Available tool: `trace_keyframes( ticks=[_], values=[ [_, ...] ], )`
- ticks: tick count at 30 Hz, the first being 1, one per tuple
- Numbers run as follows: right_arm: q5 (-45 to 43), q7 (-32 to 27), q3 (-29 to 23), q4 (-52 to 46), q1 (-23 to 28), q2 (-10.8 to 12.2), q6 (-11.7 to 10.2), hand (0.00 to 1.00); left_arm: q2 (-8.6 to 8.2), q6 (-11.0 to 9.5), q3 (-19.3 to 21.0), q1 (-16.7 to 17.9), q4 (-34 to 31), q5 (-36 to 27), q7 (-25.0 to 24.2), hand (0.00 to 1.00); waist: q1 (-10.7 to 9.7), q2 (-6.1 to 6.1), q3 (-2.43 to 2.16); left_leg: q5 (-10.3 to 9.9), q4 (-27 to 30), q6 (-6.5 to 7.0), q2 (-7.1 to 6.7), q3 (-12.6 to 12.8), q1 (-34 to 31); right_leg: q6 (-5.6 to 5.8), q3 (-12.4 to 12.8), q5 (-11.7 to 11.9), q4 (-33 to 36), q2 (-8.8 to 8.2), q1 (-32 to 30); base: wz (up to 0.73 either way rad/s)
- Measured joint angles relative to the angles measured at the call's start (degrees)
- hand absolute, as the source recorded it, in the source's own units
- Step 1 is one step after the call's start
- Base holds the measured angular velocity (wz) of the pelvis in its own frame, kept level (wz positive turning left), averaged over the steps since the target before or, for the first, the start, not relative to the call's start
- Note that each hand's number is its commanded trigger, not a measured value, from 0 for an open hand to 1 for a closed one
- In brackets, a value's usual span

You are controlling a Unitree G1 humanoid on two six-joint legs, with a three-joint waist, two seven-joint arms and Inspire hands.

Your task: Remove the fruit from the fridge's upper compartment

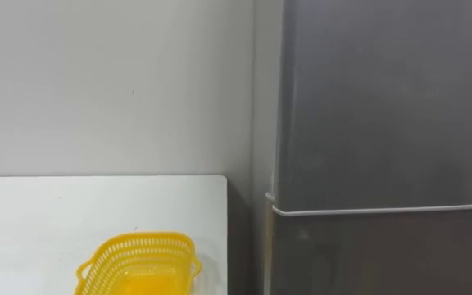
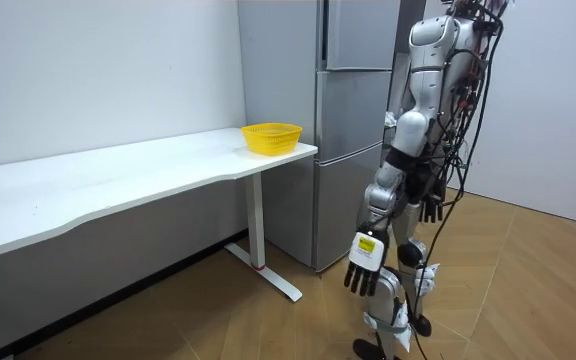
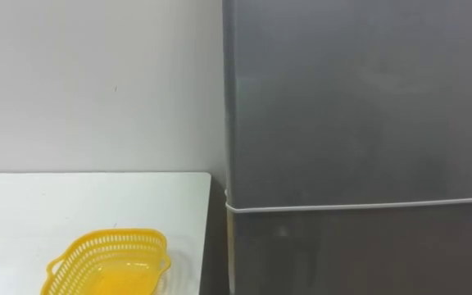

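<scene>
The grey fridge (image 1: 383, 106) fills the right half of my eye views, its doors closed, with a pale seam (image 1: 383, 210) between the upper door and the one below. In the room view I stand upright facing the fridge (image 2: 353, 110), about a step from it. Both arms hang at my sides. My left hand (image 2: 366, 262) is near my knee with relaxed fingers and holds nothing. On my far side, my right hand (image 2: 430, 208) hangs by my hip, fingers loose and empty.
A white table (image 1: 56, 213) stands left of the fridge against the wall, with a narrow gap between them. A yellow slotted basket (image 1: 138, 266) sits near the table's right end. Wooden floor (image 2: 528, 280) lies open behind me.
</scene>
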Motion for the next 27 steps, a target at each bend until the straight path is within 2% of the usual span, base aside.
trace_keyframes(
  ticks=[3, 5, 6, 8, 9, 11, 15, 16, 18, 21, 23, 24, 25, 27],
  values=[
    [0.6, -0.9, 0.0, -0.1, -0.1, 0.0, -0.1, 0.00, 0.01, -0.4, 4.0, 0.3, -0.3, -9.7, 5.7, 0.00, 0.2, 0.03, 0.03, 0.0, 0.2, 0.00, -0.02, -0.4, -0.1, -0.01, -0.1, 0.0, 0.0, -0.01, 0.0, 0.06],
    [1.4, -0.9, 0.0, 0.0, -0.2, -0.1, -0.1, 0.00, 0.03, -3.2, 8.2, 0.2, -2.9, -22.1, 9.4, 0.00, 0.4, 0.10, 0.03, 0.0, 0.2, -0.01, 0.00, -0.5, -0.1, -0.02, -0.2, 0.0, 0.1, -0.01, 0.0, 0.03],
    [1.4, -1.0, 0.0, 0.0, -0.2, -0.1, -0.1, 0.00, 0.10, -3.9, 8.6, 0.1, -3.9, -25.0, 10.1, 0.00, 0.5, 0.24, 0.01, 0.0, 0.2, -0.01, 0.00, -0.5, 0.0, -0.02, -0.1, 0.0, 0.1, -0.02, 0.1, -0.04],
    [1.3, -1.4, -0.5, -0.2, 0.1, -0.1, -0.1, 0.00, -0.01, -6.2, 10.8, -0.7, -8.1, -34.9, 12.1, 0.00, 1.5, 0.55, 0.05, 0.0, 0.0, 0.00, -0.01, -0.1, 0.0, -0.02, 0.0, 0.0, 0.2, -0.03, 0.1, -0.08],
    [1.3, -1.4, -0.8, -0.4, 0.3, -0.1, -0.1, 0.00, -0.01, -6.7, 11.2, -0.8, -9.3, -37.0, 12.5, 0.00, 1.6, 0.61, 0.05, 0.0, -0.1, 0.00, -0.01, -0.1, 0.1, -0.02, 0.0, 0.0, 0.2, -0.03, 0.1, -0.05],
    [1.3, -1.6, -2.2, -1.1, 1.2, -0.1, -0.6, 0.00, 0.06, -9.2, 12.0, -1.5, -12.3, -44.9, 14.3, 0.00, 1.6, 0.78, 0.02, 0.0, -0.3, 0.01, -0.02, -0.1, 0.2, -0.02, 0.0, 0.0, 0.3, -0.03, 0.1, 0.00],
    [1.5, -2.0, -2.5, -1.7, 2.1, -0.2, -1.9, 0.00, 0.00, -11.8, 12.4, -2.7, -13.9, -54.3, 16.8, 0.00, 1.6, 1.09, -0.03, 0.0, -0.5, 0.01, -0.02, 0.0, 0.0, -0.01, 0.0, 0.0, 0.2, 0.01, -0.2, 0.00],
    [1.5, -2.0, -2.6, -1.6, 2.0, -0.2, -2.1, 0.00, -0.15, -12.1, 12.6, -2.7, -16.1, -56.6, 18.3, 0.00, 1.6, 1.47, -0.28, 0.0, -0.5, 0.01, 0.00, 0.1, -0.3, -0.01, 0.1, 0.0, 0.3, 0.03, -0.7, -0.03],
    [1.4, -2.1, -2.8, -1.7, 1.7, -0.2, -2.6, 0.00, -0.29, -13.3, 12.9, -2.6, -20.7, -58.5, 20.9, 0.00, 1.9, 1.37, -0.37, 0.0, -0.4, 0.00, 0.01, 0.1, -0.8, -0.04, 0.2, 0.0, 0.5, 0.03, -1.6, -0.02],
    [-0.4, -2.8, -3.6, -1.7, 1.8, -0.3, -3.7, 0.00, -0.27, -16.5, 13.2, -2.6, -26.1, -58.8, 25.2, 0.00, 2.0, 1.28, -0.34, 0.0, -0.4, 0.01, 0.06, 0.3, -0.6, -0.03, 0.3, 0.0, 1.1, -0.01, -2.0, -0.06],
    [-1.1, -3.2, -3.9, -2.4, 2.3, -0.2, -4.4, 0.00, -0.37, -17.3, 13.3, -2.4, -30.7, -58.0, 28.5, 0.00, 2.2, 1.26, -0.31, 0.0, -0.4, 0.01, 0.02, 0.2, -0.5, -0.03, 0.6, 0.0, 1.1, -0.02, -2.0, -0.07],
    [-1.3, -3.3, -4.0, -3.5, 2.6, -0.1, -4.6, 0.00, -0.39, -17.4, 13.3, -1.8, -35.5, -57.0, 30.6, 0.00, 2.4, 1.19, -0.30, 0.0, -0.4, 0.01, 0.02, 0.2, -0.5, -0.03, 0.8, 0.0, 1.1, -0.01, -1.9, -0.04],
    [-2.0, -3.3, -4.0, -3.8, 2.7, -0.1, -5.0, 0.00, -0.34, -18.4, 13.2, -1.6, -39.7, -55.0, 32.2, 0.00, 2.4, 1.13, -0.26, 0.0, -0.4, 0.01, 0.02, 0.1, -0.5, -0.03, 0.8, 0.0, 1.1, -0.01, -1.9, -0.03],
    [-2.0, -3.3, -3.9, -3.8, 2.6, -0.1, -5.2, 0.00, -0.12, -20.2, 13.3, -2.1, -43.9, -50.4, 34.4, 0.00, 2.4, 1.12, -0.25, 0.0, -0.4, 0.01, 0.01, 0.1, -0.5, -0.03, 0.7, 0.0, 1.1, -0.04, -1.9, 0.00]
  ],
)
